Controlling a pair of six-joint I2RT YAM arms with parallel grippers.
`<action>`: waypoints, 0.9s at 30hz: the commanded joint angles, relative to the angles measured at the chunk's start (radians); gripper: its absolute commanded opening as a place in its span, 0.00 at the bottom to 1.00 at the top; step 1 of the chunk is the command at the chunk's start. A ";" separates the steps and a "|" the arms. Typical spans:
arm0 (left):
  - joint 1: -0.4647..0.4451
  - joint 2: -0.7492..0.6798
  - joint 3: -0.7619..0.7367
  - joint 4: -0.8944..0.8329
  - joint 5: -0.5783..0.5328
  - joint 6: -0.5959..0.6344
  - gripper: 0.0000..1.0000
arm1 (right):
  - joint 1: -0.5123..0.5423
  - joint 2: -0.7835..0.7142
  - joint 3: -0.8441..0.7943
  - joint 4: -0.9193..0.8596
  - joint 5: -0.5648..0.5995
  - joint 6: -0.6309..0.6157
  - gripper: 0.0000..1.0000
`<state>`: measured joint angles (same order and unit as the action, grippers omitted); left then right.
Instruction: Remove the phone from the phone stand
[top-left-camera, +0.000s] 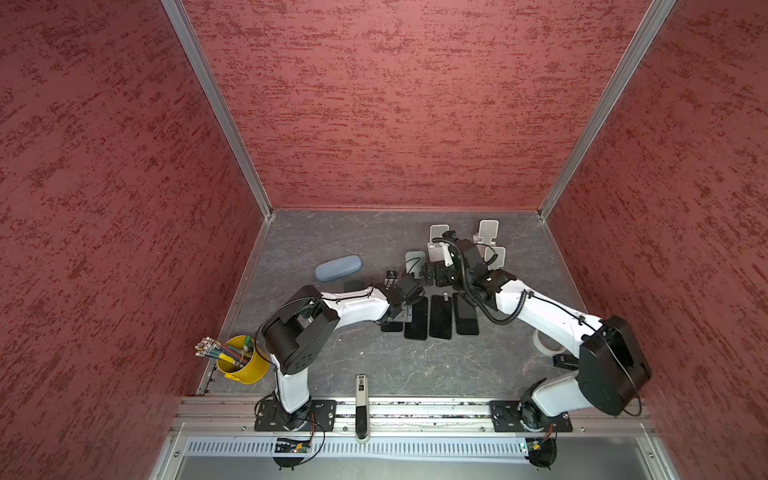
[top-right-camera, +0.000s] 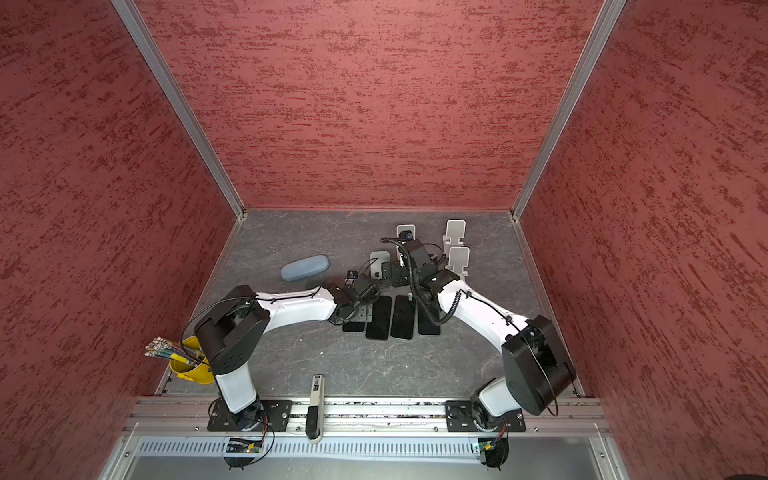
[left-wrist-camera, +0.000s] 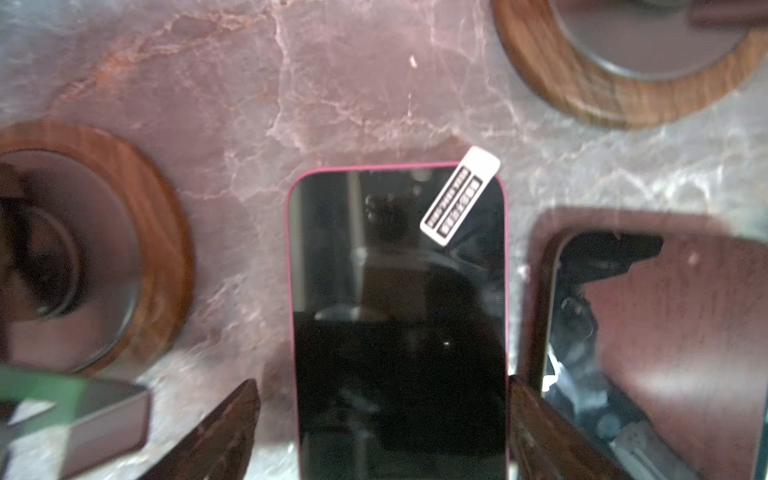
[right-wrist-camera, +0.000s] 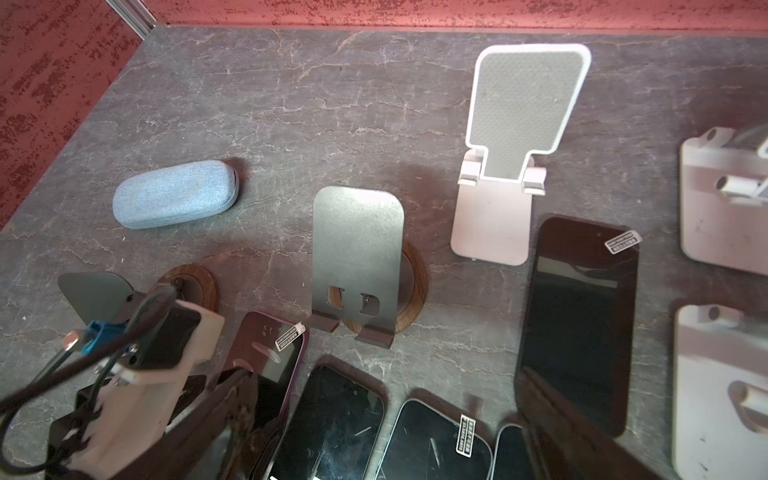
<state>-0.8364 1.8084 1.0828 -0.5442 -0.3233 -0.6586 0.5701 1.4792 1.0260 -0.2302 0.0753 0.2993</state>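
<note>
Where the left claw (left-wrist-camera: 382, 384) hangs: low over the surface (right-wrist-camera: 291, 104), its tips on either side of the pink-edged phone (left-wrist-camera: 399, 332).
Left claw state: spread wider than the phone. One finger (left-wrist-camera: 220, 428) stands clear of the phone's edge, the other sits right at the opposite edge.
Phone: flat on the surface, screen up, between the left claw's fingers. Its end with the white sticker (left-wrist-camera: 459, 195) reaches past the fingertips.
Wooden bases: two round ones (left-wrist-camera: 166, 249) (left-wrist-camera: 561, 95) ahead of the left claw, one to each side of the phone and apart from it.
Neighbouring phone (left-wrist-camera: 665, 332): just outside one left-claw finger, lying flat.
Right claw (right-wrist-camera: 384, 378): fingers set wide, holding nothing, above a row of dark phones lying on the surface.
Grey stand (right-wrist-camera: 357, 249): upright plate on a round wooden base, bare, just ahead of the right claw.
White stand (right-wrist-camera: 519, 124): further ahead of the right claw, plate bare.
Large dark phone (right-wrist-camera: 577, 324): outside one right-claw finger, near the white stand. Whether it lies flat or is propped, I cannot tell.
Blue-grey case (right-wrist-camera: 174, 195): well ahead of the right claw, on its own.
</note>
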 joint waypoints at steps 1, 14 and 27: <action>-0.009 -0.085 0.004 -0.027 -0.040 0.043 0.94 | -0.014 -0.019 0.041 -0.024 0.035 0.009 0.99; 0.019 -0.493 -0.136 0.058 -0.150 0.132 1.00 | -0.065 -0.078 0.038 -0.067 0.113 -0.020 0.99; 0.236 -0.840 -0.332 0.014 -0.298 0.219 1.00 | -0.279 -0.205 -0.146 -0.031 0.202 -0.063 0.99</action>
<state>-0.6411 0.9951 0.7715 -0.5121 -0.5526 -0.4801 0.3424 1.3159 0.9150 -0.2890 0.2436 0.2493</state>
